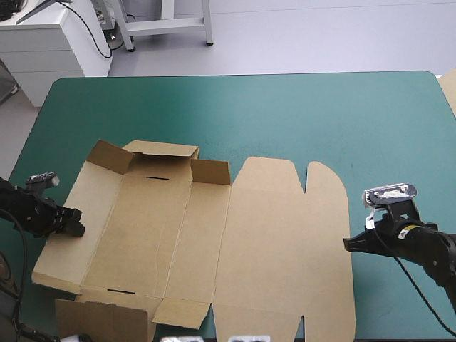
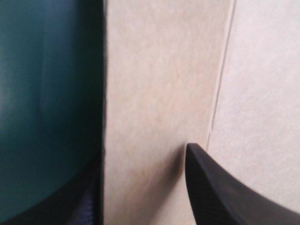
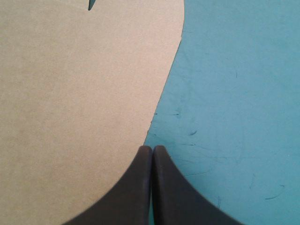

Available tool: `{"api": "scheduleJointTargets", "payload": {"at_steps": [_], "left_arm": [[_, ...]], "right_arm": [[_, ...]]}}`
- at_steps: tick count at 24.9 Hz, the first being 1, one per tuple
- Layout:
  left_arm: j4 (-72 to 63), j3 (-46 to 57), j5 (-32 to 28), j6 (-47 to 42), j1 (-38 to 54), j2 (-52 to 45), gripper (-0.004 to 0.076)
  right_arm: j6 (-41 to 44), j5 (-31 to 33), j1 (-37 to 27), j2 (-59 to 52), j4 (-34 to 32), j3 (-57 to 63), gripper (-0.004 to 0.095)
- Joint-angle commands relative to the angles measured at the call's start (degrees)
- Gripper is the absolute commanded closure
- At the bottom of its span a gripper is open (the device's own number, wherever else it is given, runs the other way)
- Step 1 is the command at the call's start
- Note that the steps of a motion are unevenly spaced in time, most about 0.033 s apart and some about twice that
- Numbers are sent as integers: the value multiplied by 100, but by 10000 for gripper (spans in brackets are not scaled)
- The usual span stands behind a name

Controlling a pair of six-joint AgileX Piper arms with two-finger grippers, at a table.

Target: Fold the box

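Brown box (image 1: 142,235) is lying mostly flat on the teal-green cover (image 1: 285,114), left walls half-raised. Left gripper (image 1: 73,222) is straddling the left wall, fingers apart. Right gripper (image 3: 152,147) is resting closed at the lid's edge. Next, probably: pinching and raising that wall.

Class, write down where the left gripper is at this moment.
In the high view the left gripper is at the box's left edge, near the table's left side; its wrist view shows open fingers straddling that edge.

box (image 1: 214,242) lies on table (image 1: 299,114) between left tool (image 1: 74,226) and right tool (image 1: 349,244).
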Motion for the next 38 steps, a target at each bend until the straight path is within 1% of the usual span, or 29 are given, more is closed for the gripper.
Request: {"api": "scheduleJointTargets", "payload": {"at_steps": [1, 10, 13, 17, 19, 22, 26, 33, 35, 37, 38], "left_arm": [[-664, -65, 541, 71, 10, -162, 416], [-650, 41, 559, -271, 10, -294, 433], [-301, 154, 559, -312, 0, -424, 433], [-259, 154, 559, -364, 0, -610, 435], [-259, 154, 559, -439, -11, -645, 457], [-259, 246, 559, -496, -132, -694, 466], [-11, 561, 549, -416, -536, -694, 466], [9, 510, 549, -402, -572, -694, 467], [130, 510, 549, -402, -572, -694, 484], [154, 510, 549, -402, -572, -694, 527], [144, 510, 549, -402, -572, -694, 563]], "right_arm": [[-11, -218, -57, -75, 57, -149, 929], [-32, -245, -57, -75, 125, -149, 929], [-56, -295, -57, -75, 134, -159, 929], [-56, -341, -57, -75, 138, -167, 929], [-92, -386, -57, -75, 138, -167, 929], [-92, -491, -57, -75, 138, -167, 929], [-92, -569, -57, -75, 147, -167, 929], [-92, -546, -57, -75, 147, -167, 929], [-97, -533, -57, -75, 147, -167, 929], [-97, -533, -57, -75, 147, -167, 929], [-97, -533, -57, -75, 147, -167, 929]]}}
